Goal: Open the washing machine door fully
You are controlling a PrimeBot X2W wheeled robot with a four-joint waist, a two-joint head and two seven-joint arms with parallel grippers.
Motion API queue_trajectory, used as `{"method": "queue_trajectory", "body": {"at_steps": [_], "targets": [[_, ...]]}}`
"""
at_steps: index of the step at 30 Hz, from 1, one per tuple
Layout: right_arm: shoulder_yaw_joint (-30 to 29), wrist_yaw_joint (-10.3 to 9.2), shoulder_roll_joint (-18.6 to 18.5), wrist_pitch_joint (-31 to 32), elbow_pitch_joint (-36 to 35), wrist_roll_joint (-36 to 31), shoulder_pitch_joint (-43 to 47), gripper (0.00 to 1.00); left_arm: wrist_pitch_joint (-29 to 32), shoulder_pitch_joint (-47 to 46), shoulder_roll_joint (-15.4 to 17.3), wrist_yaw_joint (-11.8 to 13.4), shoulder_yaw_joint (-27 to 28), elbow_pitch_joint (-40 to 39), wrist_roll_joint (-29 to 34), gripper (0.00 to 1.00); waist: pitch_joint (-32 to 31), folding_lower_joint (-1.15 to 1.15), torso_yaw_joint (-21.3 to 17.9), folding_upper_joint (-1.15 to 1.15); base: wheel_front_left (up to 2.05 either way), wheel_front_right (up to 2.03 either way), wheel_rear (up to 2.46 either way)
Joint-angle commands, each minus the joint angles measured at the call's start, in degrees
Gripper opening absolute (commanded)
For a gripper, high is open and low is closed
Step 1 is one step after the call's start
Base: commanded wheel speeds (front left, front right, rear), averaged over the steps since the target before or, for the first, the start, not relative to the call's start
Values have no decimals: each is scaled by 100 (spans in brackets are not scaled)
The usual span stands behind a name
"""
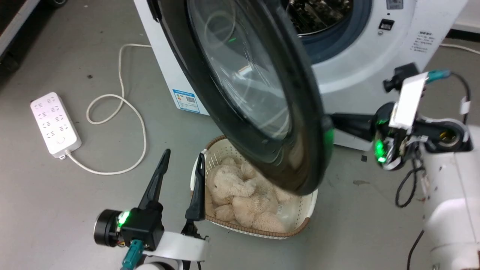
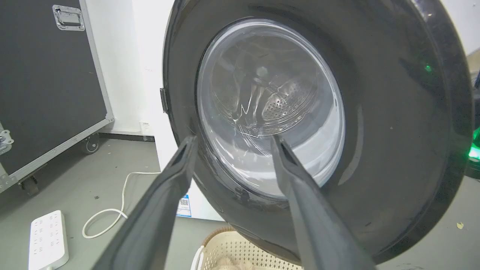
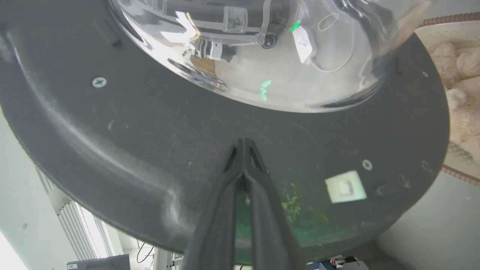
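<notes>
The washing machine door (image 1: pixel 240 86), a glossy black disc with a clear glass bowl, stands swung partway out from the white machine (image 1: pixel 360 71). My right gripper (image 1: pixel 333 122) reaches in from the right behind the door. It is shut, and its tips (image 3: pixel 243 141) rest against the door's dark inner face (image 3: pixel 150 142) just below the glass bowl (image 3: pixel 255 56), with nothing held. My left gripper (image 1: pixel 183 157) is open low on the left, short of the door's outer side. In the left wrist view its fingers (image 2: pixel 233 139) frame the lower glass (image 2: pixel 270 108) without touching it.
A cream basket (image 1: pixel 300 221) holding a beige plush toy (image 1: pixel 240 198) sits on the floor under the door's lower edge. A white power strip (image 1: pixel 55 123) and its looped cable (image 1: pixel 123 108) lie at the left. A black wheeled case (image 2: pixel 45 82) stands beside the machine. The drum opening (image 1: pixel 326 22) is exposed.
</notes>
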Motion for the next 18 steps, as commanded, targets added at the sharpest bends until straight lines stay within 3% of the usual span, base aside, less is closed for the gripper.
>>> {"method": "queue_trajectory", "body": {"at_steps": [1, 11, 18], "targets": [[140, 6, 57, 55, -55, 151, 174, 0, -29, 100, 3, -35, -14, 3, 33, 100, -43, 1, 42, 0, 0, 0, 0], [1757, 6, 59, -500, -459, 1435, 936, 0, -29, 359, 3, -223, 52, 162, -35, 100, -164, 1, 173, 0, 0, 0, 0], [2619, 6, 59, -979, -552, 1943, 1149, 0, -29, 353, 16, -406, 121, 322, -129, 100, -244, 1, 158, 0, 0, 0, 0]]}}
